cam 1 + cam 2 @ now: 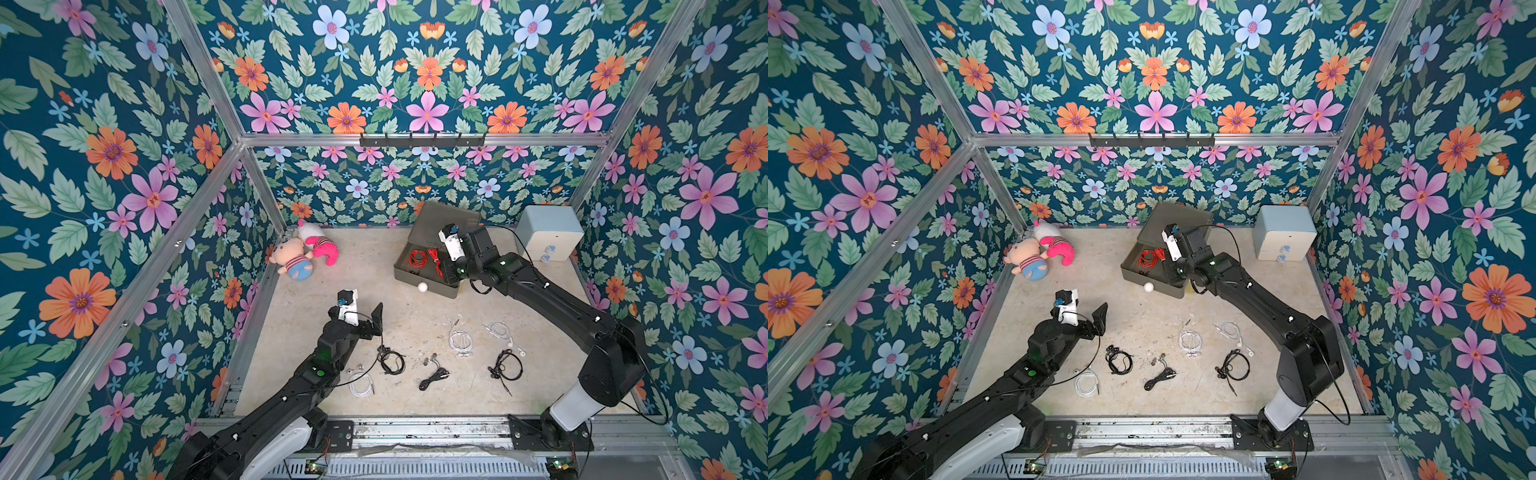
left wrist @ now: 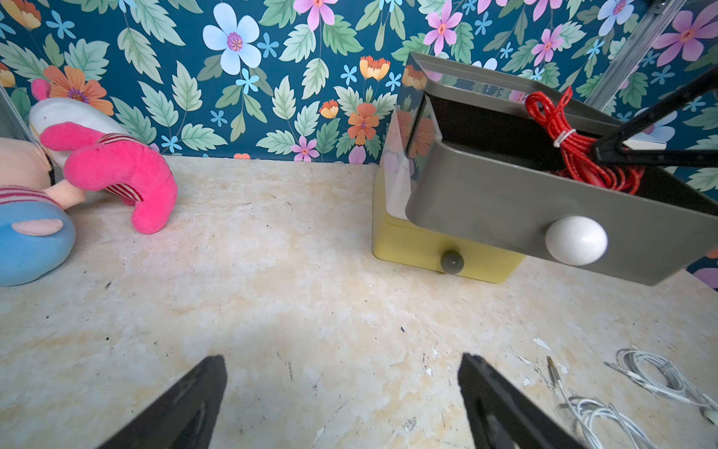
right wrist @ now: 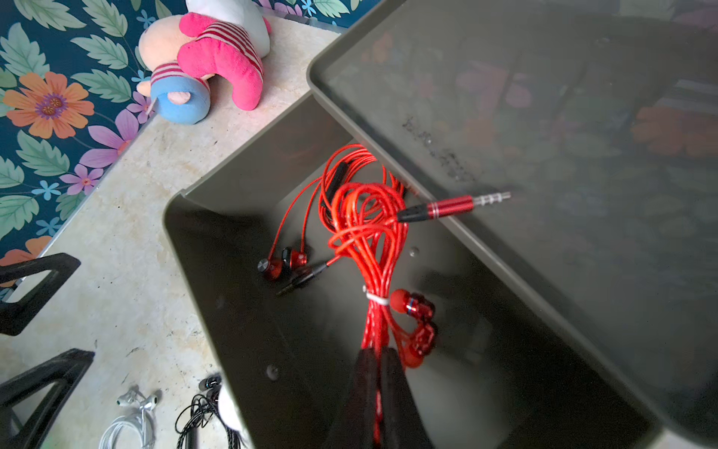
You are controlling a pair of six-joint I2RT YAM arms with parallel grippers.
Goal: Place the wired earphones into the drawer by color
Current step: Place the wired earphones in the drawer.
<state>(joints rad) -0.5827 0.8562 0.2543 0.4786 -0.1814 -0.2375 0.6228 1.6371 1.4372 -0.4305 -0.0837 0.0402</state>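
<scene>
Floral wallpaper and a scuffed, marble-look tabletop (image 1: pixel 415 320) frame the sorting job. We find the drawer (image 2: pixel 485 217) with its grey top tier pulled out and the right gripper (image 3: pixel 375 355) reaching down inside it, clamped on a red earphone bundle (image 3: pixel 369 233). The bundle's long axis runs from the grip toward the back of the drawer, where its plug (image 3: pixel 454 204) juts over the housing's edge. A second red set (image 3: pixel 283 264) lies on the drawer floor beside it. We judge a plain release comes next. In front of the drawer's white knob (image 2: pixel 576 240), the left gripper (image 2: pixel 342 357) hangs wide and empty, close to the nearest black bundle (image 1: pixel 390 358). More black and white bundles (image 1: pixel 460 340) wait on the tabletop on that knob side.
</scene>
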